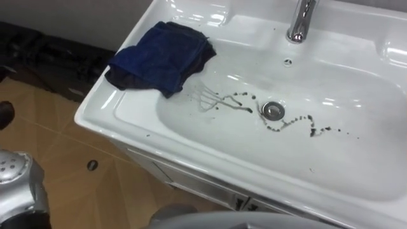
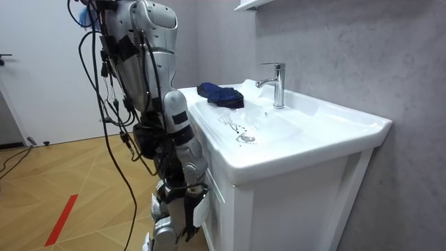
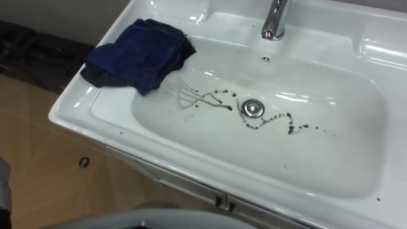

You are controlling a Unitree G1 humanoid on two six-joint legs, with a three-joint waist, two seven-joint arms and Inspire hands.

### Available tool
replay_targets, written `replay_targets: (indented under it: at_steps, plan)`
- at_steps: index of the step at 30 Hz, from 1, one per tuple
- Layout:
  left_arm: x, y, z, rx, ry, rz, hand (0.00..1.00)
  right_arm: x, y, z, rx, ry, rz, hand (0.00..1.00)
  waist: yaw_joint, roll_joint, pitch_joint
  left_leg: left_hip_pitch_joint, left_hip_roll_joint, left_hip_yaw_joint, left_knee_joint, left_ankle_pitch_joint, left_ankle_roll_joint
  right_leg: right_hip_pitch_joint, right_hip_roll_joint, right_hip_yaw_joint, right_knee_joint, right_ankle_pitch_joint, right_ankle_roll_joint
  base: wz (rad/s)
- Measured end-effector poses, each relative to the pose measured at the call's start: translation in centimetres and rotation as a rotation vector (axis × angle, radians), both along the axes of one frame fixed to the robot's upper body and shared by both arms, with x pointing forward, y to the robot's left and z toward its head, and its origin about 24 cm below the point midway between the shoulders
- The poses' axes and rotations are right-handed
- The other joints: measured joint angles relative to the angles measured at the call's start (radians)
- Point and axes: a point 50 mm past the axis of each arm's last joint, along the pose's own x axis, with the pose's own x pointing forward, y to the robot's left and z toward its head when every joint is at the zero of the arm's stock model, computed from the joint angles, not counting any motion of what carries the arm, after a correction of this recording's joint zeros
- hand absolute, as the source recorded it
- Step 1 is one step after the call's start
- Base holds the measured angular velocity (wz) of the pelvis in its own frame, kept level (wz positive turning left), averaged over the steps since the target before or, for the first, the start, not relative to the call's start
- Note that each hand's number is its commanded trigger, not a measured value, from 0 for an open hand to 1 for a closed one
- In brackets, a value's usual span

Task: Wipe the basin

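The right robot hand hangs low against the white cabinet, and I cannot tell how it is set. Above it, within the arm's reach, the dark blue cloth sits bunched on the basin rim. Dark smears trail past the drain, below the chrome faucet.

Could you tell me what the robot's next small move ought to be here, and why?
Probably reaching for the blue cloth and taking hold of it: it lies bunched at the left edge of the basin, held by nothing, while dark smears trail past the drain, not yet wiped.
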Motion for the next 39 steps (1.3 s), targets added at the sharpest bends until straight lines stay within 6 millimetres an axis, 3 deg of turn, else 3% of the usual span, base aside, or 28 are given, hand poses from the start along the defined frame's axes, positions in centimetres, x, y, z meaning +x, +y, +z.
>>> replay_targets:
  at_steps: [6, 12, 19, 27, 34, 39]
  plan:
    - [1.2, -1.3, 3.5, 0.212, -0.047, -0.082, 0.0, -0.6, 0.1, 0.0, 0.009, 0.004, 0.008, 0.0, -0.039, -0.005, 0.0033, -0.004, 0.001, 0.002, 0.003, 0.001, 0.0, 0.0, 0.0, -0.004, 0.0, 0.0, 0.0, 0.0]
    - [2.3, -3.1, 5.0, 0.321, -0.062, -0.173, 0.0, -1.7, 0.2, 0.0, 0.019, 0.032, -0.001, 0.0, -0.048, -0.001, 0.0065, -0.003, 0.006, 0.02, 0.004, 0.001, 0.0, -0.006, 0.001, 0.02, -0.001, 0.0, 0.0, -0.1]
    - [3.1, -4.5, 4.7, 0.331, -0.044, -0.253, 0.0, -2.2, 0.4, 0.0, 0.05, 0.058, -0.017, 0.0, -0.074, -0.004, 0.008, -0.002, 0.006, 0.019, 0.005, 0.003, 0.001, -0.005, 0.001, 0.023, -0.001, 0.0, 0.0, 0.0]
    - [4.9, -8.5, 4.0, 0.309, -0.027, -0.499, 0.0, -2.0, 0.5, -0.1, 0.064, 0.079, -0.012, 0.0, -0.118, -0.013, 0.0082, 0.001, 0.008, 0.022, 0.005, 0.004, 0.001, -0.003, 0.001, 0.023, -0.001, 0.001, -0.001, 0.0]
    - [6.2, -11.4, 3.3, 0.278, 0.008, -0.697, 0.0, -1.5, 0.8, -0.2, 0.068, 0.092, 0.002, 0.0, -0.146, -0.033, 0.0215, 0.004, 0.022, 0.039, 0.004, 0.005, -0.002, -0.007, 0.01, 0.032, -0.001, 0.005, -0.007, -0.07]
    - [6.6, -12.2, 3.1, 0.286, 0.043, -0.783, 0.0, -1.2, 0.8, -0.3, 0.057, 0.088, 0.006, 0.0, -0.162, -0.03, 0.0177, -0.019, 0.037, 0.052, 0.013, 0.006, -0.008, -0.033, 0.021, 0.042, -0.001, 0.012, -0.015, -0.08]
